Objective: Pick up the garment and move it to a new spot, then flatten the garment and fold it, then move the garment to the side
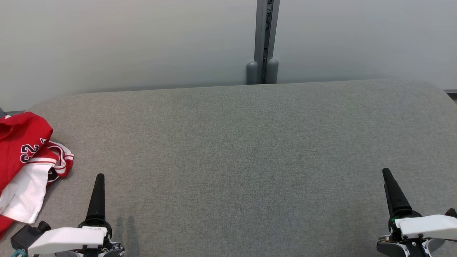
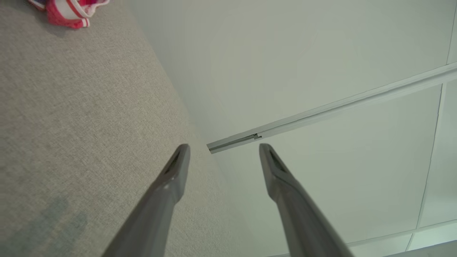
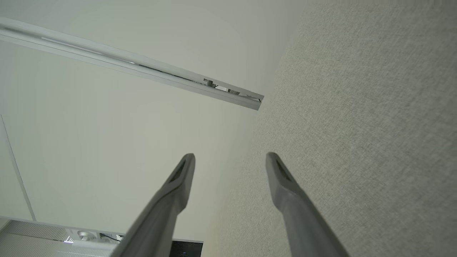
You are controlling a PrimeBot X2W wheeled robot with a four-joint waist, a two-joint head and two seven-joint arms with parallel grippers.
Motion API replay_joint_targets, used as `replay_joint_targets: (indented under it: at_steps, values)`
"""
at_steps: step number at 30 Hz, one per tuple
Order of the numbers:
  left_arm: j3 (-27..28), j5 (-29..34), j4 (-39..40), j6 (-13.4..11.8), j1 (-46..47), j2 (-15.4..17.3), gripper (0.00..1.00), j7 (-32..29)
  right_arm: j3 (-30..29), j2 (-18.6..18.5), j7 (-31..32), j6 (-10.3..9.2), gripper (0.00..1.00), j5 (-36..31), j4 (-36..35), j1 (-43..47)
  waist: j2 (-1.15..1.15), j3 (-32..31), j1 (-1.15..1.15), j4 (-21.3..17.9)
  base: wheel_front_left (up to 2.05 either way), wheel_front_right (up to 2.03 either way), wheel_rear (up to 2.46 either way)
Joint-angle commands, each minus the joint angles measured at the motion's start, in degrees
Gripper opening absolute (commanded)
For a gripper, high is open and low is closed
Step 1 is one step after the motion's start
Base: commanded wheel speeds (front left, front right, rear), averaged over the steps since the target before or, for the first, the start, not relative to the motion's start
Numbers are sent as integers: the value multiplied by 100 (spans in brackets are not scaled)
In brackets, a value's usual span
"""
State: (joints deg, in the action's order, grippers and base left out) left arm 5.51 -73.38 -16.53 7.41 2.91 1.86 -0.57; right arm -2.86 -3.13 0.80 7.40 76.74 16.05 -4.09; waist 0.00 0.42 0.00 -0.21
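**A:** Where is the garment (image 1: 25,157)?

**B:** It's bunched on the table (image 1: 228,142), out to the left of our left claw (image 2: 224,151) and a little ahead of its tips. It's near but not touching. Our right claw (image 3: 230,159) is well apart from it, across the table.

**A:** And the claws?

**B:** Both are spread wide, with nothing in either.

**A:** How do we expect it to handle?

**B:** Light, soft and limp, we judge. It's thin red and white cloth that sags and slides on itself. It isn't fragile, but if we pinch one layer the rest trails.

**A:** Where do we take hold?

**B:** At its striped edge nearest our left claw, where the folds stand up off the table. For flattening, we likely need both claws on two corners.
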Motion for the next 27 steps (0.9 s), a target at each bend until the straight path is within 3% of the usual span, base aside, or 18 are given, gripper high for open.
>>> replay_joint_targets:
  at_steps: [1,15,27]
  values:
    - [20,278,84,4,137,63,100,61,31,-70,-83,4,100,-256,-58,-140,0,1,0,-3,0,0,0]
    - [-86,1875,47,-45,76,74,100,368,357,-159,-392,6,100,-1672,27,-176,0,10,0,-17,0,0,0]
    - [-151,2821,13,-125,42,82,100,578,466,-178,-604,7,100,-2532,76,-212,0,22,0,-41,0,0,0]
